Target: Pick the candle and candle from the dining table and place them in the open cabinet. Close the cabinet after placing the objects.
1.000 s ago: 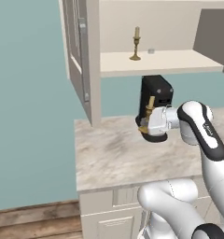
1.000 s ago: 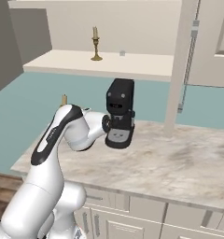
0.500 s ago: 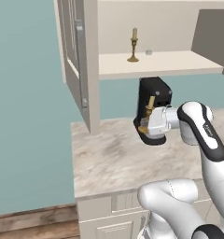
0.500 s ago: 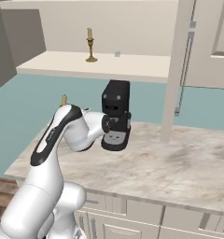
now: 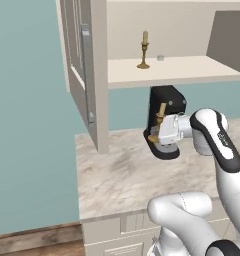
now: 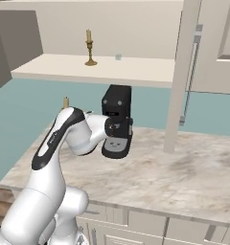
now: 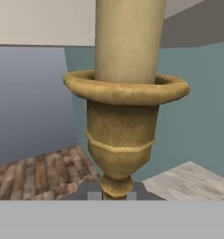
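Candle point(image 7: 124, 93) upright, stem gripped between closed jaws, second candle point(image 5: 144, 50) on cabinet shelf point(image 5: 192, 72)

My two base cameras sit behind my arm, one to its left and one to its right, both looking forward and slightly down over the marble counter point(image 5: 122, 170) point(image 6: 193, 167) at the open cabinet point(image 5: 172, 70) point(image 6: 88, 72), so they share that shelf, the counter and my arm. My hand camera looks along my gripper, very close on the held candle point(image 7: 125, 93).
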{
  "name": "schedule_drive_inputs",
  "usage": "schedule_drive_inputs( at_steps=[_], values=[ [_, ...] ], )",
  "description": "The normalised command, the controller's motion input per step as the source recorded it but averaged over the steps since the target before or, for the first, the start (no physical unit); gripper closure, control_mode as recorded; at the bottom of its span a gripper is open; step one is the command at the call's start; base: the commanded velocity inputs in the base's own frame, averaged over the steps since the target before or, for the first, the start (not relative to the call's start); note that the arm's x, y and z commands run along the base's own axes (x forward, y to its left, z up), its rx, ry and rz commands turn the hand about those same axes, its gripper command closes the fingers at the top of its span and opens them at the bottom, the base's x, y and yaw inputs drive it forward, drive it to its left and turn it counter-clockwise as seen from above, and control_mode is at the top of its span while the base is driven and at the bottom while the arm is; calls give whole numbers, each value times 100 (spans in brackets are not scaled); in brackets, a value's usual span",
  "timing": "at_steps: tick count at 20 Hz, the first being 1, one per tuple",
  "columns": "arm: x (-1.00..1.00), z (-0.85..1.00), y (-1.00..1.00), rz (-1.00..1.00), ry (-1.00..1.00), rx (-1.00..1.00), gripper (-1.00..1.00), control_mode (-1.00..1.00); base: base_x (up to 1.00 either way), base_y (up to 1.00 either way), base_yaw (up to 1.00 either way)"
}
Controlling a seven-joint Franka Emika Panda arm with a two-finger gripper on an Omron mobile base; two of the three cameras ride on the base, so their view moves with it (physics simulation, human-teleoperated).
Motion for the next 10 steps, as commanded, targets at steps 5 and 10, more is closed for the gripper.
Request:
schedule_drive_inputs(
  at_steps=[5, 10],
  values=[
    [0, 0, 0, 0, 0, 0, 100, 100, 44, -4, -1],
    [0, 0, 0, 0, 0, 0, 100, 100, 0, 0, 0]
  ],
)
